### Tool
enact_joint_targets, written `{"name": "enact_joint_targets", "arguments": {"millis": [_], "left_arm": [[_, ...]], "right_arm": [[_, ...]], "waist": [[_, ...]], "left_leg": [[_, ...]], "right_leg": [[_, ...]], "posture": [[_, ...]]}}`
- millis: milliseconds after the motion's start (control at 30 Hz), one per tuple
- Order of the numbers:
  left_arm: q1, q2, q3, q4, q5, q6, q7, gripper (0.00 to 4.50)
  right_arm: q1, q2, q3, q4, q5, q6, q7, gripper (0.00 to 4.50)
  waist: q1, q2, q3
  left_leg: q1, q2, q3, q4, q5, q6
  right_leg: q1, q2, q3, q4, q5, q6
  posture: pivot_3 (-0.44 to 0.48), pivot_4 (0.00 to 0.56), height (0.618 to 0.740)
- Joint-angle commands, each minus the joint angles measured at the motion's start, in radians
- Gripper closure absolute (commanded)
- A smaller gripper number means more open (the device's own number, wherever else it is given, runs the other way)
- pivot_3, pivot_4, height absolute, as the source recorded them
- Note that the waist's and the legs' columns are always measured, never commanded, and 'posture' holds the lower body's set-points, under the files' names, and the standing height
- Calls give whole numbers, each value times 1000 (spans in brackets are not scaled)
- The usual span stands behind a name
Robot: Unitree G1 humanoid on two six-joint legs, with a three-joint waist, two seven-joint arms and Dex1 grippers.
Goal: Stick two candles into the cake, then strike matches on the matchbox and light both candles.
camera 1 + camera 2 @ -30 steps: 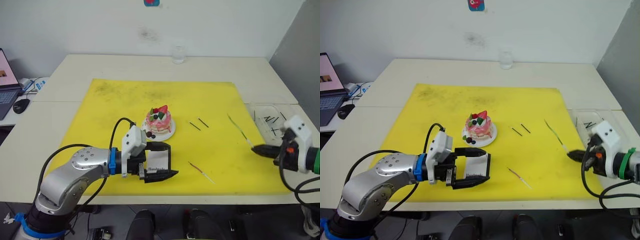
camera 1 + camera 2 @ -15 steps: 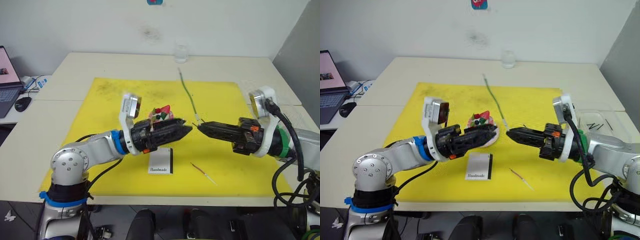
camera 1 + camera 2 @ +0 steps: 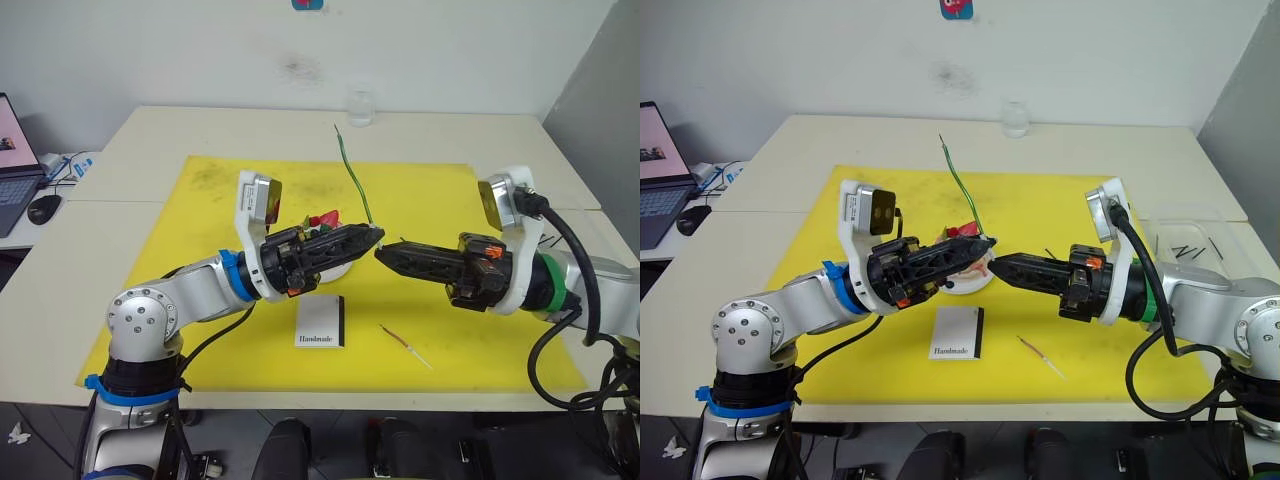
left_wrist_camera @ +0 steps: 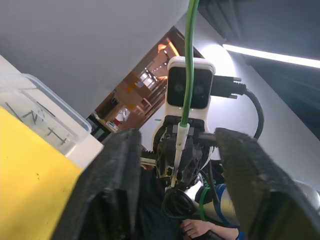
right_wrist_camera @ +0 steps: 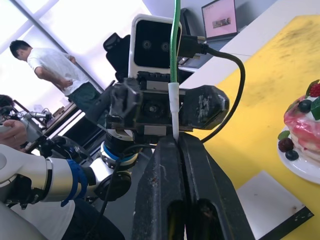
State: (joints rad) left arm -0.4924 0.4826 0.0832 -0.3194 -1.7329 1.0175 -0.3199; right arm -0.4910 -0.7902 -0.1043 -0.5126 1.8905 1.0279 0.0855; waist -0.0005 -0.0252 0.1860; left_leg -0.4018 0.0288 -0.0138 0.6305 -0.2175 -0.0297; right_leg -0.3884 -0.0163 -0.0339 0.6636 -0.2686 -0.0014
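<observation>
The right gripper (image 3: 382, 250) is pinched shut on the pale lower end of the green candle (image 3: 352, 172), which stands up and leans away toward the far side of the desk (image 3: 200, 130). Compared with half a second ago, this gripper has slid further toward the left one, and the candle's top now tilts more to the robot's left. The left gripper (image 3: 375, 238) has also advanced: its tips now almost meet the right gripper's, with the candle's base just between them. In the left wrist view its fingers (image 4: 112, 195) are spread apart, the candle rising in the gap.

The cake (image 3: 967, 262) sits just behind the left gripper. The matchbox (image 3: 320, 321) lies flat below both grippers, where it lay before. The red candle (image 3: 403, 345) rests on the yellow mat (image 3: 230, 190), below the right gripper, unmoved.
</observation>
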Motion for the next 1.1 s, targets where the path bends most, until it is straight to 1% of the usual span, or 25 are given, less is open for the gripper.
{"name": "enact_joint_targets", "arguments": {"millis": [33,167,367,467,500,567,633,700,767,833,867,900,1000,1100], "left_arm": [[-21,8,-2,-16,-24,-4,-19,3247],[-18,11,-7,-22,-20,-4,-25,4432],[-16,16,-4,-27,-18,-8,-37,4476],[-14,19,5,-36,-14,-18,-39,4500],[-14,21,11,-42,2,-25,-42,4500],[-21,23,28,-55,48,-54,-37,4500],[-38,51,42,-74,102,-68,-39,4500],[-63,107,59,-98,200,-89,-64,4500],[-90,154,88,-99,291,-127,-61,4500],[-92,215,77,-104,467,-185,-89,4500],[-83,237,66,-101,552,-219,-103,4500],[-68,248,58,-94,619,-250,-109,4500],[-9,259,62,-53,753,-332,-161,4500],[43,253,51,13,910,-449,-223,4500]], "right_arm": [[-7,-22,5,-36,34,-39,4,4500],[-1,-34,22,-48,47,-58,7,4500],[-6,-53,49,-35,73,-75,-3,4500],[-9,-61,49,-25,81,-89,-12,3868],[-12,-67,47,-22,76,-86,-6,3481],[-14,-86,39,-16,60,-72,11,2855],[-16,-129,24,-23,0,-34,69,2210],[-14,-177,9,-42,-117,-11,148,1545],[-20,-219,13,-67,-283,-26,232,889],[-40,-236,34,-82,-440,-65,297,152],[-51,-236,49,-87,-513,-85,323,33],[-64,-231,68,-89,-583,-102,340,33],[-112,-201,148,-93,-790,-158,383,33],[-140,-152,208,-88,-916,-193,414,33]], "waist": [[0,0,0],[0,0,0],[0,0,0],[1,0,0],[1,0,0],[1,0,0],[1,0,0],[2,0,0],[3,0,0],[1,0,0],[1,0,0],[0,0,0],[0,0,0],[1,0,0]], "left_leg": [[0,0,0,0,0,0],[0,0,0,0,0,0],[0,0,0,0,0,0],[0,0,0,0,0,0],[0,0,0,0,0,0],[0,0,0,0,0,0],[0,0,0,0,0,0],[-1,0,0,0,0,0],[0,0,0,-1,0,0],[0,-1,0,-1,0,0],[0,-1,1,-1,0,0],[0,-1,1,-2,0,0],[0,1,1,-3,0,0],[-1,1,1,-3,0,0]], "right_leg": [[0,0,0,0,0,0],[0,0,0,0,0,0],[0,0,0,0,0,0],[0,0,0,-1,0,0],[0,0,0,-1,0,0],[0,-1,0,-1,0,0],[0,-1,0,-1,0,0],[0,-1,-1,-1,0,0],[-1,0,-1,-1,0,0],[-1,0,-1,-2,0,0],[-1,0,-1,-2,0,0],[-1,0,0,-2,0,0],[-1,-1,-1,-2,-1,-1],[-2,-2,-1,-3,-1,-1]], "posture": [[0,150,740],[0,150,740],[0,150,740],[0,150,740],[0,150,740],[0,150,740],[0,150,740],[0,150,740],[0,150,740],[0,150,740],[0,150,740],[0,150,740],[0,150,740],[0,150,740]]}}
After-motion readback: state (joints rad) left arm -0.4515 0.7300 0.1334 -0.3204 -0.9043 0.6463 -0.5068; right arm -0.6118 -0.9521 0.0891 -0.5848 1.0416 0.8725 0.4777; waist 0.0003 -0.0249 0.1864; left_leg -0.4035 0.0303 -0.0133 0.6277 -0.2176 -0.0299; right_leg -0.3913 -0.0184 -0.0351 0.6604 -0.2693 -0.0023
